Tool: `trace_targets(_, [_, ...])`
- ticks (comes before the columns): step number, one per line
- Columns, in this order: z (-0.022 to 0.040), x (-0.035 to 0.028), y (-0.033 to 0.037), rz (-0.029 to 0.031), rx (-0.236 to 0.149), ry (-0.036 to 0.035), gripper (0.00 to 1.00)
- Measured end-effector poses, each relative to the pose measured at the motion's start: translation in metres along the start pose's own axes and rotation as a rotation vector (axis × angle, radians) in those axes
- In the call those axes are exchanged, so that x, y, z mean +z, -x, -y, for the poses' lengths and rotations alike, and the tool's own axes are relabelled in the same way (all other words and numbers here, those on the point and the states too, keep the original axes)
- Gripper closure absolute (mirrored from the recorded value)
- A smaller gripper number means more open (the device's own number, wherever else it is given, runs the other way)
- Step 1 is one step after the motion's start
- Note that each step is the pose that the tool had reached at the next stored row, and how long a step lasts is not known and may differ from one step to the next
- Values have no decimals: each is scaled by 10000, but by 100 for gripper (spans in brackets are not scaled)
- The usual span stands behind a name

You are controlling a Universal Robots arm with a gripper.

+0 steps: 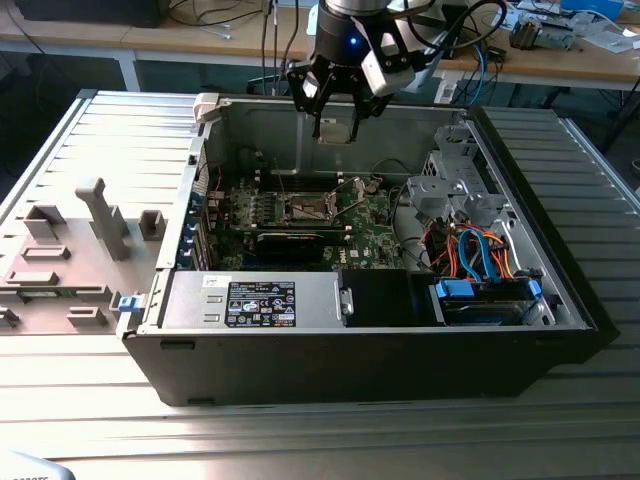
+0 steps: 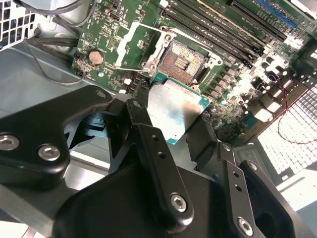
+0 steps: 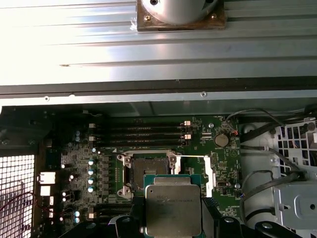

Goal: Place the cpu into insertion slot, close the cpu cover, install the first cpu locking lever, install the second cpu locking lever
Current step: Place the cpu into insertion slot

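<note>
My gripper (image 1: 335,122) hangs above the open computer case, shut on the cpu (image 1: 335,133), a flat square plate with a dull metallic face. In both wrist views the cpu (image 2: 174,106) (image 3: 173,206) sits level between the black fingers (image 2: 148,144), above the board and a little off to one side of the socket. The insertion slot (image 1: 310,208) (image 2: 181,60) (image 3: 148,169) is a dark square recess in the green board, bare and uncovered. The cpu cover (image 2: 134,45), a silvery frame, is swung open beside the slot.
The case's metal walls (image 1: 400,125) ring the board. A long black card (image 1: 290,241) lies near the slot, with memory slots (image 3: 138,135) beside it. A power supply (image 1: 260,300) and a drive cage with blue and orange cables (image 1: 480,255) fill the front. Grey fixtures (image 1: 100,215) stand at the exterior view's left.
</note>
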State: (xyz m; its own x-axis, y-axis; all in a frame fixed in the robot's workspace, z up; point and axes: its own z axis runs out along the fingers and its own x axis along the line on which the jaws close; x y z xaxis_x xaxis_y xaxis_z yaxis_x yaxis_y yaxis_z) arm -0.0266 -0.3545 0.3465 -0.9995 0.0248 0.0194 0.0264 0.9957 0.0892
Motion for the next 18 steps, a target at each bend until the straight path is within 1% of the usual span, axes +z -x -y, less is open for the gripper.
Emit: trace_targets(18, [3, 34, 1, 0, 0, 1, 46])
